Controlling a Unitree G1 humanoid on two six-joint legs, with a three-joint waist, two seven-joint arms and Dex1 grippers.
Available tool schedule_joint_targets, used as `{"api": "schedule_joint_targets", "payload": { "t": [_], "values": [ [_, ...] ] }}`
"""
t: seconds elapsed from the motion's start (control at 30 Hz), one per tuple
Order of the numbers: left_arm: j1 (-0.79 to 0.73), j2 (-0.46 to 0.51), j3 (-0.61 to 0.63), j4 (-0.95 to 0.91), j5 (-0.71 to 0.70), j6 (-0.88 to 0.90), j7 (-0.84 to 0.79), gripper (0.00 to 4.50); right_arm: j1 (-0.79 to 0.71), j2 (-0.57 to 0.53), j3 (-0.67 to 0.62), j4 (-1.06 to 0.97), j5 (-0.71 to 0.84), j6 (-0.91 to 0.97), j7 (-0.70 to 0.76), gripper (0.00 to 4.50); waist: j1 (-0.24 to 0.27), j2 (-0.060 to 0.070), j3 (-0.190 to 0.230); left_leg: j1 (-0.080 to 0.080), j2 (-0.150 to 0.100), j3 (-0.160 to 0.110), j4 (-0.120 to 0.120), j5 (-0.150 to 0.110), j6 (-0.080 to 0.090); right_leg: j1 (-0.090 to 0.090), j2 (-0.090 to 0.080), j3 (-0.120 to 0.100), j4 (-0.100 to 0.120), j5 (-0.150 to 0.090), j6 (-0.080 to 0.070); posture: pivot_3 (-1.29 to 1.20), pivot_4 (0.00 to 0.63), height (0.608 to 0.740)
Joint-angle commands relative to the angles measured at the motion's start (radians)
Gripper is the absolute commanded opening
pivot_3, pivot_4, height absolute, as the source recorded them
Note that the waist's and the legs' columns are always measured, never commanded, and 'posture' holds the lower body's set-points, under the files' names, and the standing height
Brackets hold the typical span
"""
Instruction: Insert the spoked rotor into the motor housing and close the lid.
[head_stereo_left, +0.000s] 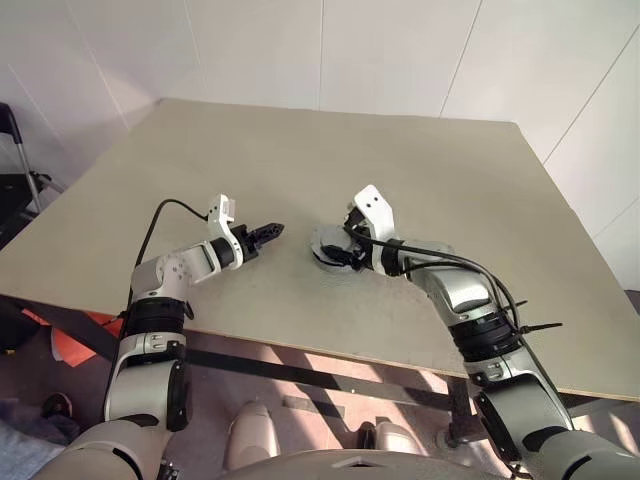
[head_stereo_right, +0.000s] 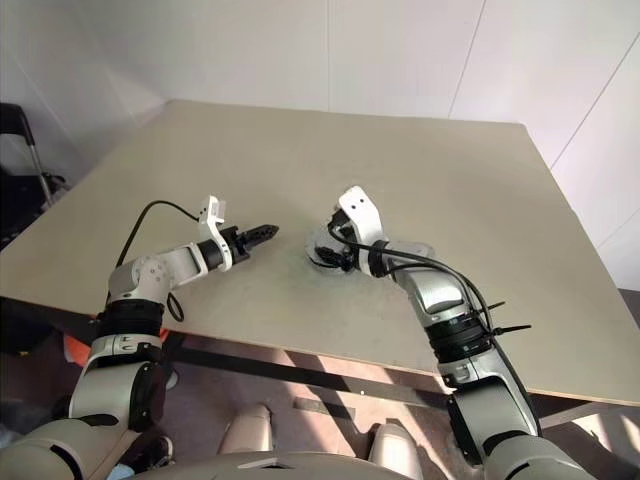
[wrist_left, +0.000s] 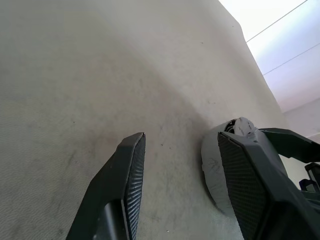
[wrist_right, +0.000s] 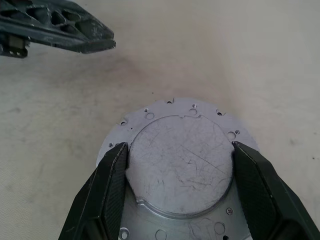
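The motor housing (wrist_left: 214, 172) is a round grey metal body near the middle of the table (head_stereo_left: 250, 150). The lid (wrist_right: 172, 117), a light-grey plate with small holes around its rim and a raised centre disc, is held just over it. My right gripper (head_stereo_left: 335, 254) reaches in from the right, its fingers (wrist_right: 112, 175) pressed against opposite sides of the raised disc. My left gripper (head_stereo_left: 270, 232) hovers open and empty a short way left of the housing. It also appears beyond the lid in the right wrist view (wrist_right: 60, 30). The spoked rotor is hidden.
The beige table runs far back to the white walls. Its front edge (head_stereo_left: 300, 345) lies just below both forearms. A black frame (head_stereo_left: 15, 170) stands off the table's left side, and something orange (head_stereo_left: 75, 340) lies on the floor under the left front corner.
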Motion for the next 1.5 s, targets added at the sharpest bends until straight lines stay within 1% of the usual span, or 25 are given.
{"api": "schedule_joint_targets", "payload": {
  "t": [0.03, 0.23, 0.63, 0.8, 1.07, 1.13, 1.23, 1.33, 1.43, 1.5],
  "values": [
    [-0.017, 0.006, 0.007, -0.019, -0.010, -0.012, -0.006, 2.44, -0.009, 0.003, 0.009, 0.008, -0.016, -0.041, 0.009, 3.13, 0.000, 0.000, 0.000, 0.000, 0.000, 0.000, 0.000, 0.000, 0.000, 0.000, 0.000, 0.000, 0.000, 0.000, 0.000, 0.00, 0.000, 0.740],
    [-0.013, 0.005, 0.010, -0.024, -0.011, -0.012, -0.003, 2.44, -0.018, 0.004, 0.000, 0.039, -0.021, -0.035, 0.005, 3.13, 0.000, 0.000, 0.000, 0.001, 0.000, 0.000, 0.000, -0.001, 0.001, 0.001, 0.000, 0.000, 0.000, 0.000, 0.000, 0.00, 0.000, 0.740],
    [-0.002, -0.002, 0.004, -0.035, -0.012, -0.007, -0.003, 2.44, -0.037, 0.018, -0.043, 0.040, 0.016, 0.054, 0.005, 3.13, -0.001, 0.000, 0.000, 0.002, 0.000, 0.000, 0.000, -0.001, 0.002, 0.002, 0.000, 0.000, 0.000, 0.000, 0.000, 0.00, 0.000, 0.740],
    [0.000, -0.002, 0.003, -0.037, -0.013, -0.005, -0.002, 2.44, -0.035, 0.010, -0.016, 0.073, -0.031, 0.024, -0.017, 3.13, -0.001, 0.000, 0.000, 0.002, 0.000, 0.000, 0.000, -0.001, 0.002, 0.002, 0.000, 0.000, 0.000, 0.000, 0.000, 0.00, 0.000, 0.740],
    [0.001, -0.008, -0.002, -0.039, -0.011, -0.002, -0.001, 2.44, -0.031, 0.016, -0.011, 0.108, -0.043, -0.024, -0.034, 3.13, -0.002, 0.000, 0.000, 0.004, 0.000, 0.000, 0.000, -0.001, 0.002, 0.003, 0.000, 0.000, 0.000, -0.001, 0.001, 0.00, 0.000, 0.740],
    [0.001, -0.010, -0.002, -0.039, -0.010, -0.001, -0.001, 2.44, -0.031, 0.022, -0.027, 0.108, -0.028, -0.024, -0.037, 3.13, -0.002, 0.000, 0.000, 0.004, 0.000, 0.000, 0.000, -0.001, 0.002, 0.003, 0.000, 0.000, 0.000, -0.003, 0.005, 0.00, 0.000, 0.740],
    [0.001, -0.011, -0.002, -0.037, -0.009, -0.001, -0.001, 2.44, -0.037, 0.029, -0.056, 0.090, 0.002, -0.008, -0.031, 3.13, -0.002, 0.000, 0.000, 0.004, 0.000, 0.000, 0.000, -0.001, 0.002, 0.003, 0.000, 0.000, 0.000, -0.003, 0.006, 0.00, 0.000, 0.740],
    [0.001, -0.012, -0.003, -0.036, -0.009, -0.002, -0.001, 2.44, -0.049, 0.055, -0.134, 0.046, 0.096, 0.031, -0.006, 3.13, -0.002, 0.000, 0.000, 0.004, 0.000, 0.000, 0.000, -0.001, 0.002, 0.002, 0.000, 0.000, 0.000, -0.003, 0.006, 0.00, 0.000, 0.740],
    [0.001, -0.013, -0.004, -0.036, -0.009, -0.001, -0.001, 2.44, -0.052, 0.049, -0.146, 0.015, 0.114, 0.039, 0.009, 3.13, -0.002, 0.000, 0.000, 0.003, 0.000, 0.000, 0.000, -0.001, 0.002, 0.002, 0.000, 0.000, 0.000, 0.000, 0.000, 0.00, 0.000, 0.740],
    [0.001, -0.014, -0.004, -0.036, -0.008, -0.002, -0.002, 2.44, -0.051, 0.045, -0.140, 0.001, 0.112, 0.035, 0.014, 3.13, -0.001, 0.000, 0.000, 0.002, 0.000, 0.000, 0.000, -0.001, 0.002, 0.001, 0.000, 0.000, 0.000, 0.001, -0.001, 0.00, 0.000, 0.740]
  ]
}}
